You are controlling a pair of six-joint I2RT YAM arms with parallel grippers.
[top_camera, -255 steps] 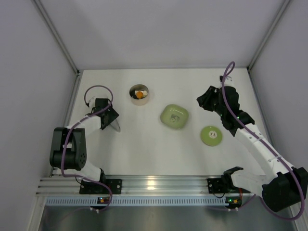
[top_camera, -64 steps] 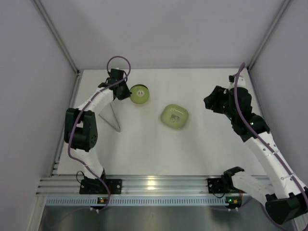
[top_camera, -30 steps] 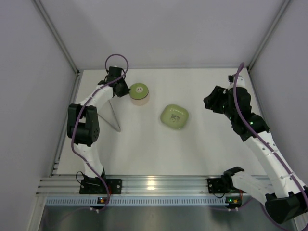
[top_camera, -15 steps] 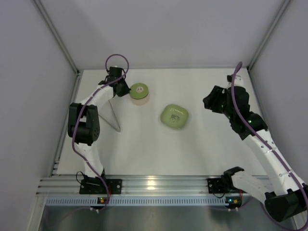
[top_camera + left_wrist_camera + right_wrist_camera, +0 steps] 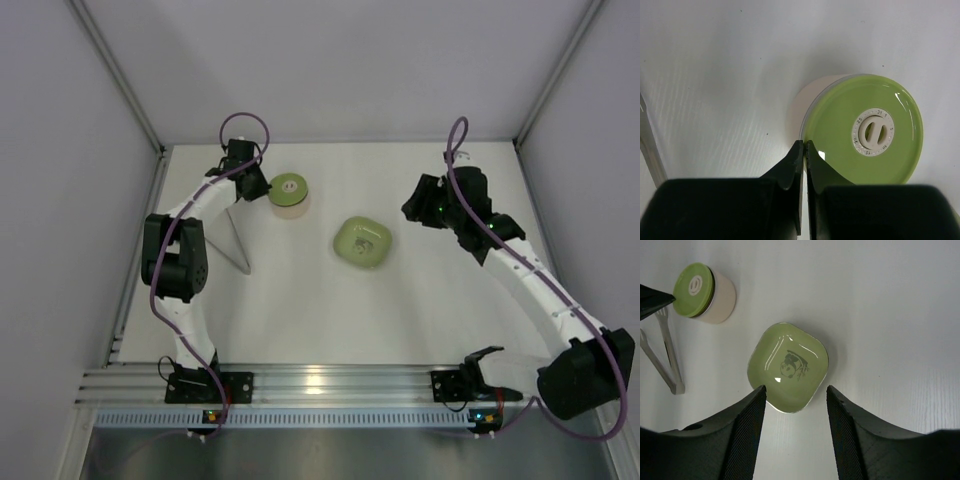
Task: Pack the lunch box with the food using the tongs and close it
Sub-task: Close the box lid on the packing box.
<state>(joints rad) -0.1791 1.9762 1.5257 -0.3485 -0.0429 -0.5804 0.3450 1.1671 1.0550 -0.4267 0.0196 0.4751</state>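
So, step: closing. The lid (image 5: pixel 865 130) sits on the lunch box (image 5: pixel 800 105), so packing looks done and this is the lid-seating stage.
Left jaws: pressed together with nothing between them. The tips are at the lid's near rim, touching or just short of it; can't tell which.
Right jaws: spread, holding nothing, hanging high to the right of the dish (image 5: pixel 788 367).
Lunch box: directly ahead of the left jaws, and well off to the up-left of the right jaws in the right wrist view.
Food: none in view. The dish shows only its printed picture, so I'd guess it's all under the lid.
Tongs (image 5: pixel 238 245): flat on the counter (image 5: pixel 330 310), behind the left jaws toward the arm base, not held.
Lid fit: looks level from above; can't tell whether it's fully seated.
Next: probably a press on the lid with the shut left jaws. That calls for lifting over the rim, then pushing straight down near the centre mark, lightly.
Risk: a sideways shove at the rim slides or tips the box instead of seating the lid.
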